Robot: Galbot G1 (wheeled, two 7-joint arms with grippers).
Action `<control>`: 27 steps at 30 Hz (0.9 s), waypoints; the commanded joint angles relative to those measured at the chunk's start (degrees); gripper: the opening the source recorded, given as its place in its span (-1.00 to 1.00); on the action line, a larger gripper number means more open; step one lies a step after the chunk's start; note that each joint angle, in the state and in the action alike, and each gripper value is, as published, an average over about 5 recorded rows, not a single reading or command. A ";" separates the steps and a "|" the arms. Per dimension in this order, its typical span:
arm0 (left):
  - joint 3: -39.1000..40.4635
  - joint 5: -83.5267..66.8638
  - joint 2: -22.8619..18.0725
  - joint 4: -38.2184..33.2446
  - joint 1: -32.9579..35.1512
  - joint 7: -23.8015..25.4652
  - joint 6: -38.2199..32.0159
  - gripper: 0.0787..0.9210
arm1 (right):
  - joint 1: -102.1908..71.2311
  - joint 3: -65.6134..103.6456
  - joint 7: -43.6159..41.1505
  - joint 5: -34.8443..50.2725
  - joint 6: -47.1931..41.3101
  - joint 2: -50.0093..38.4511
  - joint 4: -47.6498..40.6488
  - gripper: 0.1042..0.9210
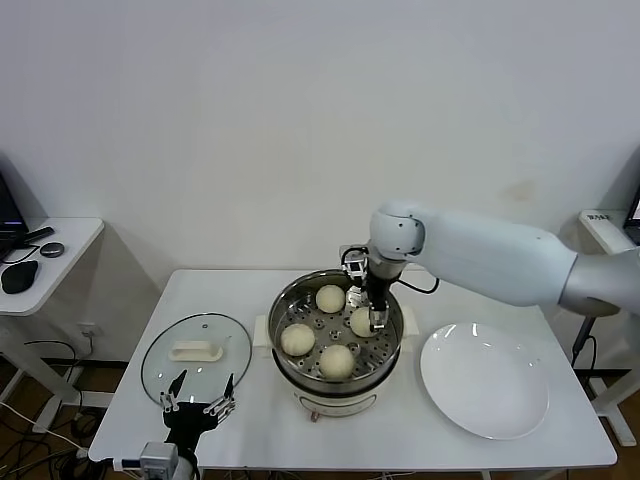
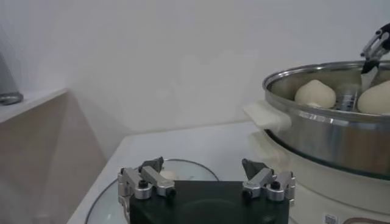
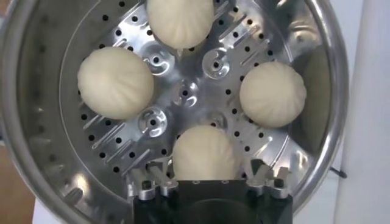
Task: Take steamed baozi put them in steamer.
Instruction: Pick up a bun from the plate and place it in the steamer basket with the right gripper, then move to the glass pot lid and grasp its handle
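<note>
Landmark is the steamer (image 1: pixel 337 340), mid-tabletop (image 1: pixel 250 290).

Nearest you: left gripper (image 1: pixel 199 404) hangs at the tabletop's near edge, on the lid side of the steamer, idle. Fingers (image 2: pixel 145 180) spread wide, nothing between them. It sits over the near rim of the glass lid (image 1: pixel 196 357), which lies flat on the tabletop beside the steamer's left handle (image 2: pixel 266 115).

Steamer: all four steamed baozi (image 1: pixel 337 361) sit on the perforated tray (image 3: pixel 183 94), spaced apart, none touching. One near, one toward the lid side, one far, one toward the plate side.

Right gripper (image 1: pixel 377 322) reaches down inside the steamer rim, over the plate-side bun (image 3: pixel 204 155). Right wrist view shows fingers (image 3: pixel 155 181) released, straddling that bun, no squeeze visible. Looks to me like a drop-off just finished; task reads essentially done.

Handling, my judgement: buns are light, soft, pleated dough. They will dent or tear if you clamp hard, and the skin may stick to the pads. If you regrip, take one across its widest part, low on the sides, light force.

In the way: steamer wall is tall, so lift the right gripper straight up before swinging out. The neighbouring buns are close to the fingers; avoid sideways motion.

Plate side of the steamer: white plate (image 1: pixel 486 378), bare. Far side: plain wall.
</note>
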 commanded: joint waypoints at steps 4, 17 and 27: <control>-0.59 -2.53 -0.49 -0.09 -0.07 -1.85 -4.35 0.77 | -8.07 26.16 15.28 11.09 -0.25 -18.20 11.25 0.76; -0.22 -2.75 -0.04 2.28 0.66 -5.83 -12.09 0.77 | -73.25 99.62 32.13 14.97 14.62 -25.93 19.78 0.76; -4.67 6.01 1.83 6.35 -3.60 -4.66 -15.38 0.77 | -101.52 125.19 47.77 15.51 28.53 5.93 25.39 0.76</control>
